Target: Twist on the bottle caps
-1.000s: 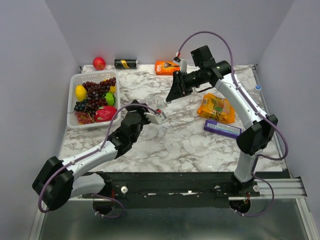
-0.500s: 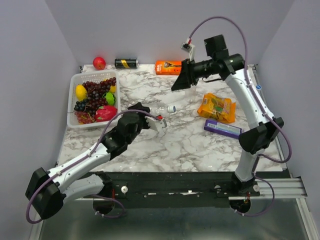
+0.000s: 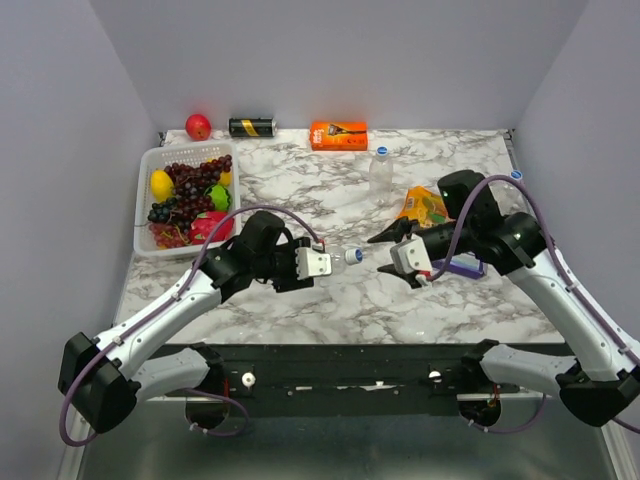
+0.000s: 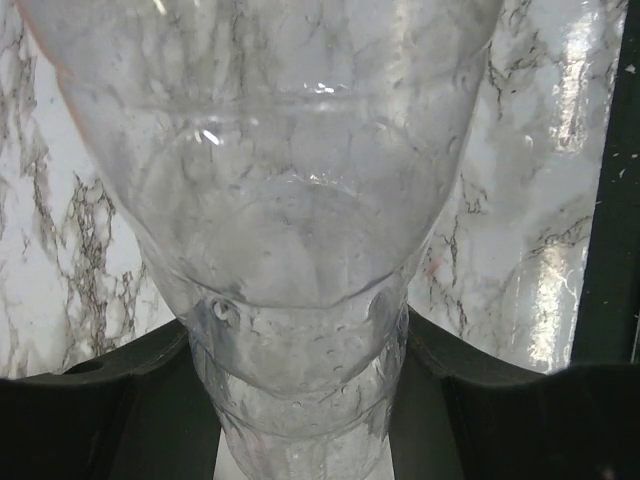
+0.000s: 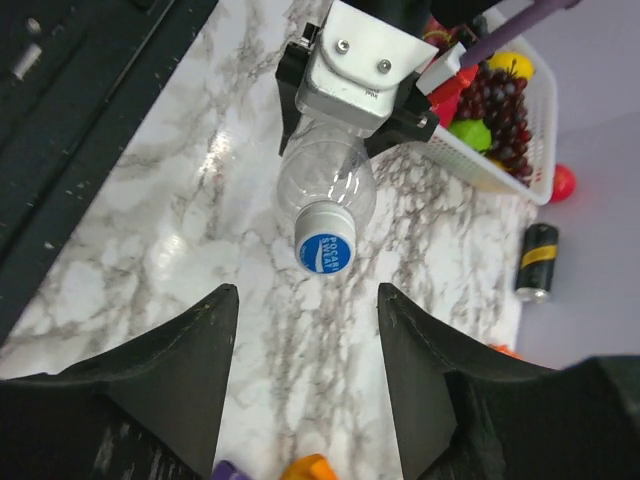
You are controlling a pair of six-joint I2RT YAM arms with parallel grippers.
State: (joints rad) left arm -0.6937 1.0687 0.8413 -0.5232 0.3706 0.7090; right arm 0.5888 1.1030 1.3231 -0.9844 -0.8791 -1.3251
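My left gripper (image 3: 322, 263) is shut on a clear bottle (image 3: 338, 260) and holds it lying sideways above the table, neck pointing right. The bottle's body fills the left wrist view (image 4: 290, 250) between the black fingers (image 4: 100, 400). A blue cap (image 5: 326, 250) sits on its neck. My right gripper (image 5: 307, 290) faces that cap head-on, open, with the cap just beyond its fingertips and nothing between them; from above it (image 3: 377, 255) is right of the cap (image 3: 357, 256). A second bottle (image 3: 380, 178) stands upright at the back, capped in blue.
A white basket (image 3: 150, 160) of fruit sits at the left. Along the back wall lie a red apple (image 3: 198, 126), a black can (image 3: 252, 127) and an orange box (image 3: 338, 134). An orange snack bag (image 3: 425, 205) and a purple box (image 3: 460, 266) lie by my right arm.
My right arm swung down from the back of the table to face the cap, and its jaws opened. My left arm turned the held bottle towards the right. The upright bottle came into sight.
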